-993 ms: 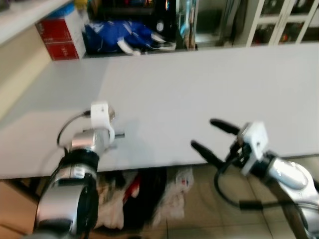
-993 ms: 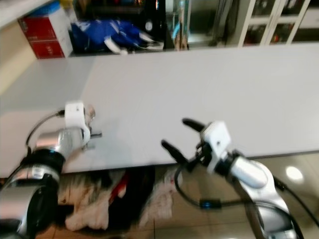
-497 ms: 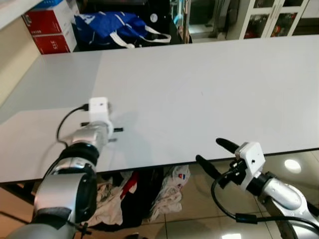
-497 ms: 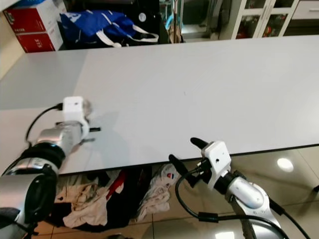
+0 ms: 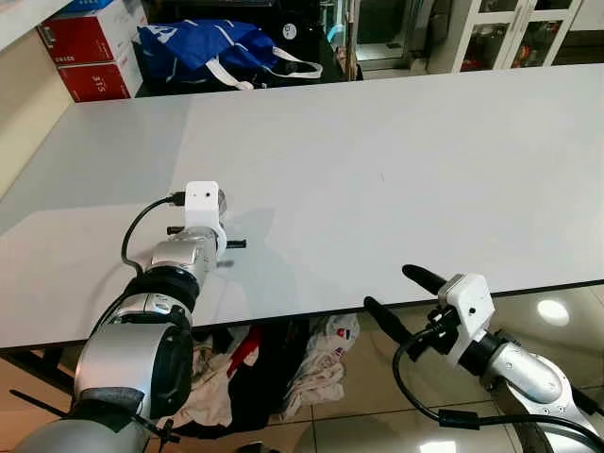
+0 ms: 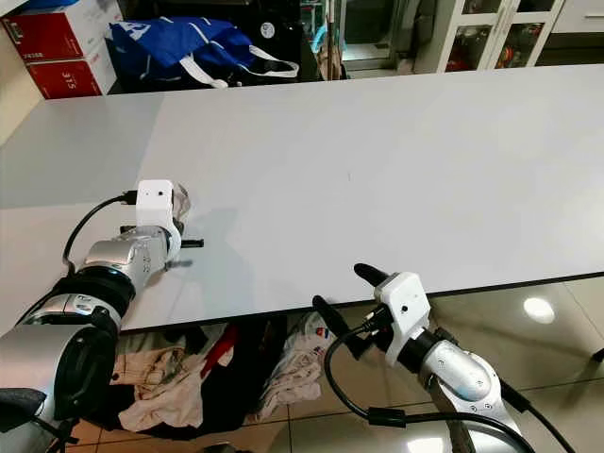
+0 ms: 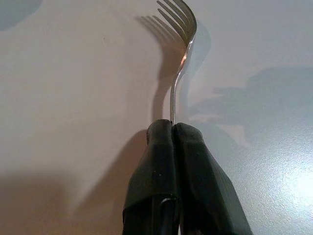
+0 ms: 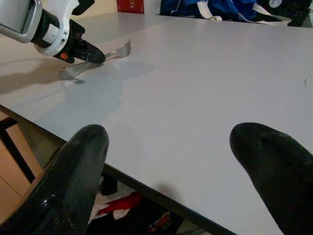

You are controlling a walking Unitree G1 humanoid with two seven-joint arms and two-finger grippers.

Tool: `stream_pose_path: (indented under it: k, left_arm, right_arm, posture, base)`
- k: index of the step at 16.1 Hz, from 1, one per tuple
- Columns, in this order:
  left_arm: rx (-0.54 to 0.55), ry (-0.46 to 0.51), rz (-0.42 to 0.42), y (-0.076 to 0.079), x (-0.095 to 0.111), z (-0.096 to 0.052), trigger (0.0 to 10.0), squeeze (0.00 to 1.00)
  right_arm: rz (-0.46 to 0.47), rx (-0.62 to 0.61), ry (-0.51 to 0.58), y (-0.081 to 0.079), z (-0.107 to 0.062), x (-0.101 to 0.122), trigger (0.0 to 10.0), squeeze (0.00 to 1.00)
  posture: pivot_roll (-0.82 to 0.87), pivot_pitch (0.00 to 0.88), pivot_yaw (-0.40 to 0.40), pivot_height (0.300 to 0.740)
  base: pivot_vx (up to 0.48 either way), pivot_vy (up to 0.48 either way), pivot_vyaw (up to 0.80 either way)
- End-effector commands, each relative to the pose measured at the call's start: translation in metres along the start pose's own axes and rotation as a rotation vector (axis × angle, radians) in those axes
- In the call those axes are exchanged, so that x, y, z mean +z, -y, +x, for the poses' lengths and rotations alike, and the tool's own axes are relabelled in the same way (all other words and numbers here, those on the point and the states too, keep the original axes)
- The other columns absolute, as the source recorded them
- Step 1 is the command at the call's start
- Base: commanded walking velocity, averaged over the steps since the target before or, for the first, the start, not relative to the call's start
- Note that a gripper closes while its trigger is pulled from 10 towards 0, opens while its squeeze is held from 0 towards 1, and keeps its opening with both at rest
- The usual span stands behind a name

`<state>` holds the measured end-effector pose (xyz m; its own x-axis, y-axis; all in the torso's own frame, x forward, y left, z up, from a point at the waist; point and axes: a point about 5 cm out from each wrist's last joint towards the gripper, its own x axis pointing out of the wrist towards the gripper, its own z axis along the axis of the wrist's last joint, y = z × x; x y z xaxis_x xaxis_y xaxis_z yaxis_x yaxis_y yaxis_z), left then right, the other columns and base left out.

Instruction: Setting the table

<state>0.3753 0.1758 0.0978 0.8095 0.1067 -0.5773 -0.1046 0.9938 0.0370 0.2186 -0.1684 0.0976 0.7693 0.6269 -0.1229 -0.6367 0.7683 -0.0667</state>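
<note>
My left tool (image 7: 173, 128) is clamped on the thin handle of a metal fork (image 7: 180, 34), held low over the white worktop (image 5: 396, 160). It looks light, rigid and slick, so I pinch high on the handle, toward the tines. My right tool (image 5: 408, 302) hangs spread off the worktop's edge.

A slim silver fork (image 7: 179, 63), tines curving upward, lies low over the white desk (image 5: 396, 160) near its front left edge, handle pinched between closed black fingers (image 7: 159, 166).
</note>
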Motion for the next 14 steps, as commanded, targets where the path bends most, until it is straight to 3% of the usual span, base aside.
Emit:
stream_pose_path:
  k: [1,5,6,14]
  left_arm:
    - [0.020,-0.096,0.004,-0.0003,-0.0245,0.0024,10.0,0.00]
    - [0.026,-0.110,-0.013,0.0015,-0.0283,0.0025,10.0,0.00]
    - [0.027,-0.112,-0.015,0.0016,-0.0288,0.0025,10.0,1.00]
    - [0.020,-0.116,-0.008,0.0045,-0.0296,0.0023,10.0,1.00]
  right_arm:
    - [-0.011,0.010,0.001,-0.0010,0.0022,0.0003,10.0,0.00]
    - [-0.009,0.015,0.000,-0.0018,0.0037,-0.0011,10.0,0.00]
    - [-0.009,0.016,0.000,-0.0018,0.0038,-0.0012,10.0,0.00]
    - [-0.006,0.029,-0.002,-0.0065,0.0045,-0.0041,10.0,0.00]
  posture:
    - [-0.11,0.014,0.079,0.731]
    - [-0.11,0.014,0.078,0.731]
    - [-0.11,0.014,0.078,0.731]
    - [-0.10,0.012,0.078,0.731]
  base:
    - [0.000,0.000,0.00]
    - [0.000,0.000,0.00]
    - [0.000,0.000,0.00]
    - [0.000,0.000,0.00]
